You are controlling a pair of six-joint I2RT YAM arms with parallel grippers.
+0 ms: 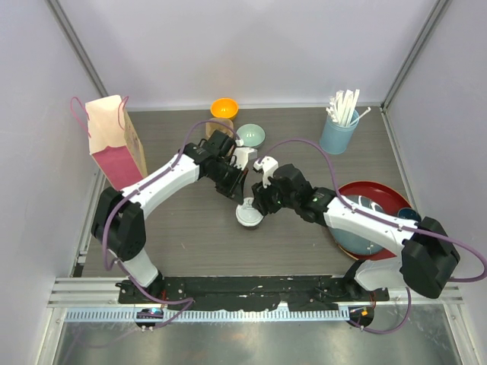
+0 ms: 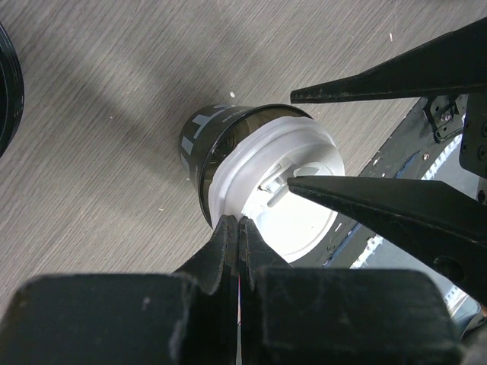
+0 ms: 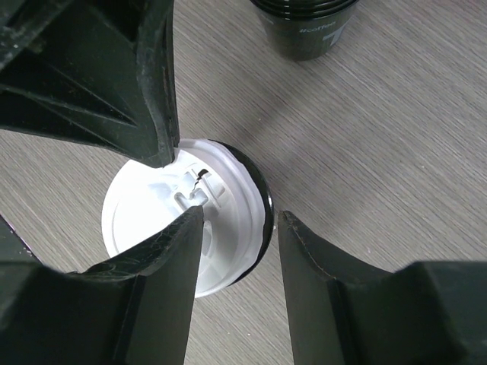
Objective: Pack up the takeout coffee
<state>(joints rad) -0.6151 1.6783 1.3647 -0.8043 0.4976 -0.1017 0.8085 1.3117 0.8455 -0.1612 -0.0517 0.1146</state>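
Though the takeout coffee cup [image 1: 249,214] looks steady on the worktop [image 1: 183,236], it is thin paper and probably light. It should dent under a hard squeeze, and its white lid [image 2: 285,190] only snaps on. The cup stands right beneath both sets of jaws. The left jaws are pressed together, empty, with their tip at the lid's rim. The right jaws are spread partway and straddle the opposite rim, one finger over the lid and the other just outside the cup wall. Whether they touch it I cannot tell. The best hold is probably across the black body just under the lid, with gentle pressure, never by the lid alone. I cannot tell whether it holds liquid, so keep it upright. A second black cup [image 3: 304,30] stands beyond the right jaws.
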